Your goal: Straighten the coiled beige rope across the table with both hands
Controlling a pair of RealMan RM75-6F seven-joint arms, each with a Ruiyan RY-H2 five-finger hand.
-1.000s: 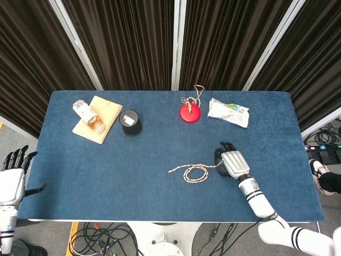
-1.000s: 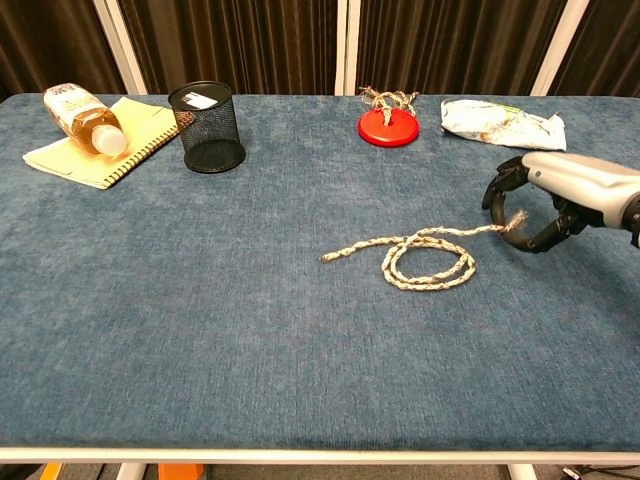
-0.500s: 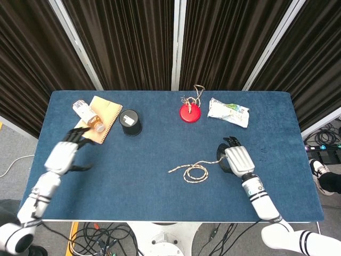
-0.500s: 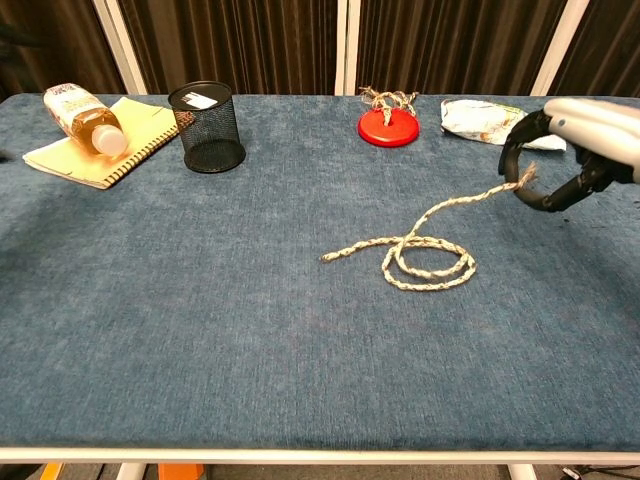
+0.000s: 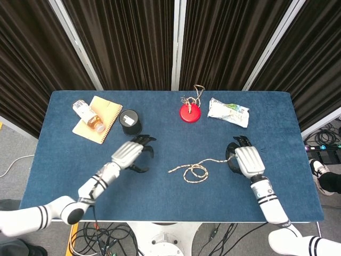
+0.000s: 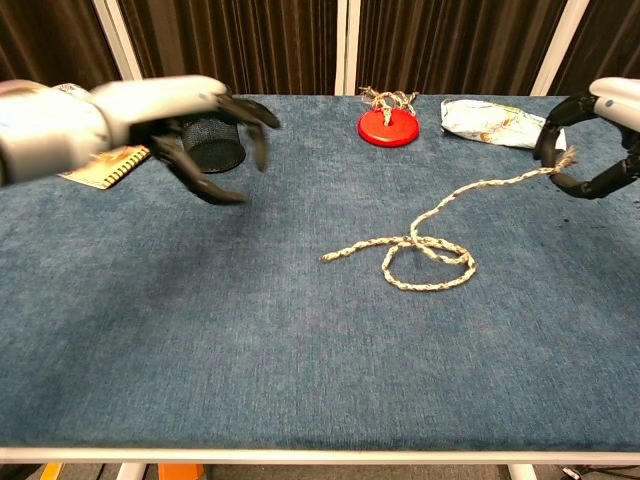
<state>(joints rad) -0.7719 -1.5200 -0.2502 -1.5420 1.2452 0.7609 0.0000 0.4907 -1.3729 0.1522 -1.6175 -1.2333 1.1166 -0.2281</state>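
Observation:
The beige rope (image 5: 198, 169) (image 6: 428, 250) lies mid-table with one loop still coiled and its free end pointing left. My right hand (image 5: 244, 160) (image 6: 592, 140) pinches the rope's right end and holds it lifted off the blue table (image 5: 160, 186), so the strand rises from the loop toward it. My left hand (image 5: 131, 153) (image 6: 175, 125) hovers open above the table, fingers spread, well left of the rope's free end (image 5: 170, 171) (image 6: 327, 258) and not touching it.
At the back stand a black mesh cup (image 5: 131, 122) (image 6: 208, 128), a red disc with a twine knot (image 5: 189, 112) (image 6: 388, 125), and a crumpled white packet (image 5: 228, 112) (image 6: 500, 122). A bottle (image 5: 88, 115) lies on a notebook (image 5: 98, 119) at the back left.
My left arm has swept in from the table's left edge toward the middle. My right hand has drawn the rope end further right and up.

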